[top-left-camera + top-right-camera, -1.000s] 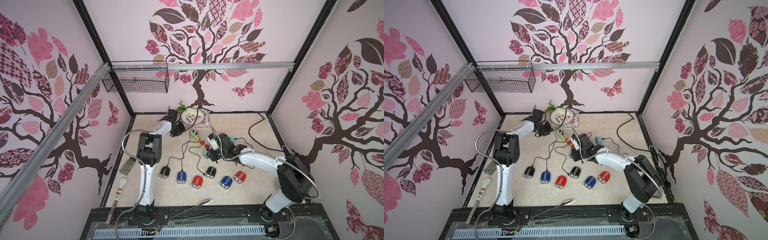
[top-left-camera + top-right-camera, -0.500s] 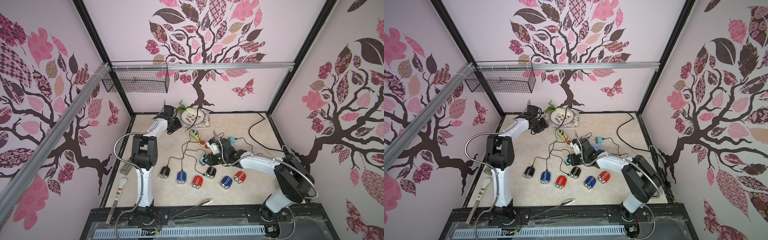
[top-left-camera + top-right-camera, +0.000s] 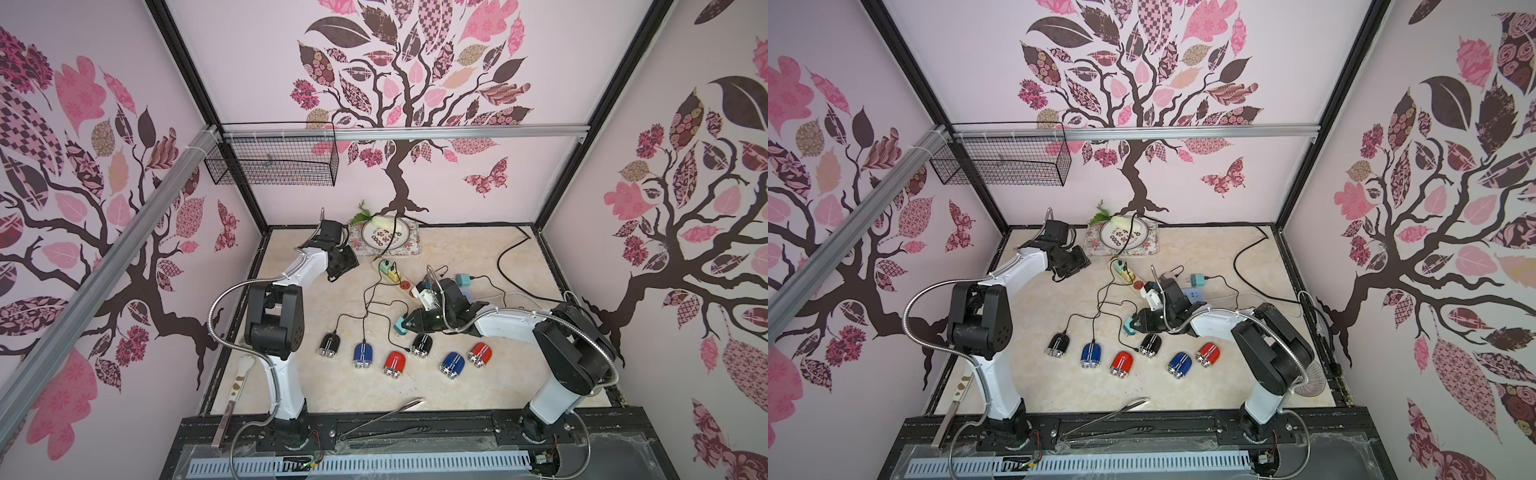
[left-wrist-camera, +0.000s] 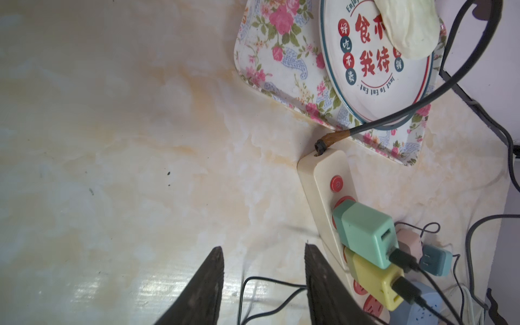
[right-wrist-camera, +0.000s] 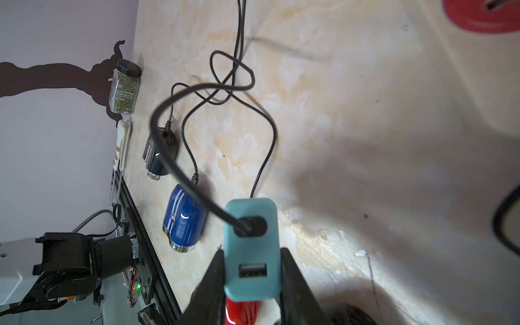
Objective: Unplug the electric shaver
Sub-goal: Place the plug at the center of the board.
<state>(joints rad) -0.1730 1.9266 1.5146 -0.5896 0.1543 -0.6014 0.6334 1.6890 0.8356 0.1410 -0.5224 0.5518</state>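
Note:
A cream power strip [image 3: 395, 276] with red sockets lies mid-table, with a green adapter [image 4: 363, 233] and a yellow adapter [image 4: 374, 281] plugged into it. My right gripper [image 5: 251, 250] is shut on a teal adapter [image 5: 251, 225], held clear of the strip with a black cable leaving it. In both top views it hangs over the row of shavers [image 3: 401, 326] [image 3: 1133, 324]. Several shavers lie in that row, among them a black shaver [image 3: 421, 345] and a blue shaver [image 5: 184, 216]. My left gripper [image 4: 263, 250] stands open and empty beside the strip's switch end.
A floral tray [image 4: 253, 62] with a plate sits at the back. A loose blue-grey adapter [image 3: 463, 279] lies right of the strip. Thin black cables cross the table. A parsley jar [image 5: 125, 87] stands by the left wall, and metal tongs [image 3: 382, 415] lie at the front.
My right gripper has carried the teal adapter away from the strip, toward the front, to above the shavers. My left gripper's jaws have widened.

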